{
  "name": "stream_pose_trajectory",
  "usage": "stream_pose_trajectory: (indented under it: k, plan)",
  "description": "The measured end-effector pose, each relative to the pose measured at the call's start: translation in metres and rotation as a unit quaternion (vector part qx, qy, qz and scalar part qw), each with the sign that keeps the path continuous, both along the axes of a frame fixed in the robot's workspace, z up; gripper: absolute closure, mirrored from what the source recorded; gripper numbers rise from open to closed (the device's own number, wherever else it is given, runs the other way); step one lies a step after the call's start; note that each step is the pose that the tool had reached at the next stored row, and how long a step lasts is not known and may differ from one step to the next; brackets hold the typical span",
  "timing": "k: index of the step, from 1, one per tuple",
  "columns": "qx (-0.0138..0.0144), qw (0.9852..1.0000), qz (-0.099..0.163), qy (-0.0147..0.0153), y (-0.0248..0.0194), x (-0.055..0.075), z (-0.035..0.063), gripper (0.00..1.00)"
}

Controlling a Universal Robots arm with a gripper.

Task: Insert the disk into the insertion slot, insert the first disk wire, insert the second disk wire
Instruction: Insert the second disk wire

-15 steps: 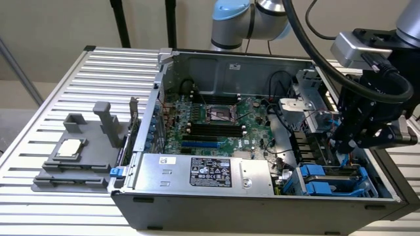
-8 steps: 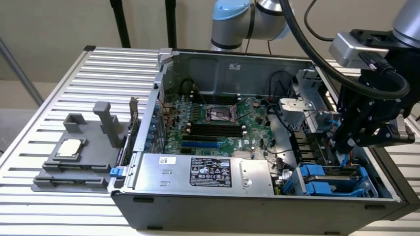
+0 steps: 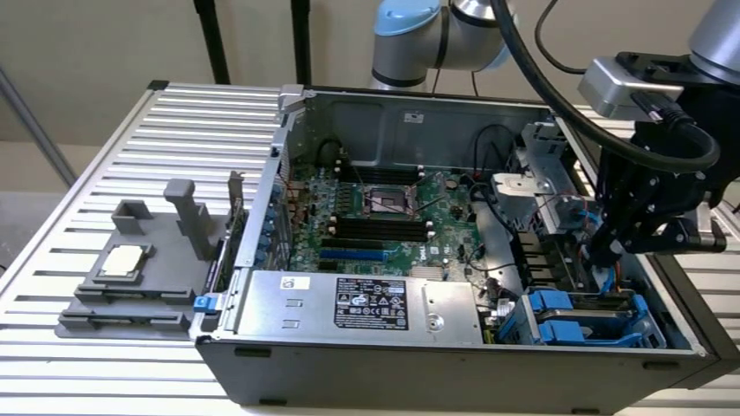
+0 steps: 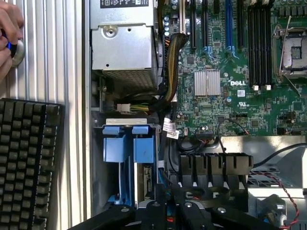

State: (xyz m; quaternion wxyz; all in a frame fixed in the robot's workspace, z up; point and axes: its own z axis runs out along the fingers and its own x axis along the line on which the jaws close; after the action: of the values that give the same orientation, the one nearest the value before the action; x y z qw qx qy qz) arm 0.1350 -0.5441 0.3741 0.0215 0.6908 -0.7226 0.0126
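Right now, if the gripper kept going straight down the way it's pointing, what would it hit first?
Probably the wires beside the insertion slot; the gripper hangs to the side of its blue clips, though depth is hard to judge.

Black two-fingered gripper [image 3: 609,247] hanging wrist-down from the grey and pale-blue jointed arm [image 3: 422,35]; person's hand [image 4: 9,36] curled nearby.

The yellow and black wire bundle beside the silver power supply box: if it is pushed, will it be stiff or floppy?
The wire bundle is thick and holds a curve, so it probably bends yet springs back. It runs down behind the silver box, so it likely shifts only a little.
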Motion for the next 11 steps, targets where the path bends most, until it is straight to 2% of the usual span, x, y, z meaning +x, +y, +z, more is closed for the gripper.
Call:
stream_pose_trajectory:
  k: [2,5,8,11]
  plan:
    - [0.0004,1.0,0.0,0.0,-0.0022,0.0,0.0,0.84]
    - [0.0036,1.0,0.0,0.0,-0.0105,-0.001,-0.0005,0.84]
    - [0.0093,1.0,0.0,0.0,-0.0206,-0.002,-0.0025,0.84]
    - [0.0158,0.9999,0.0,0.0,-0.0281,-0.002,-0.0059,0.84]
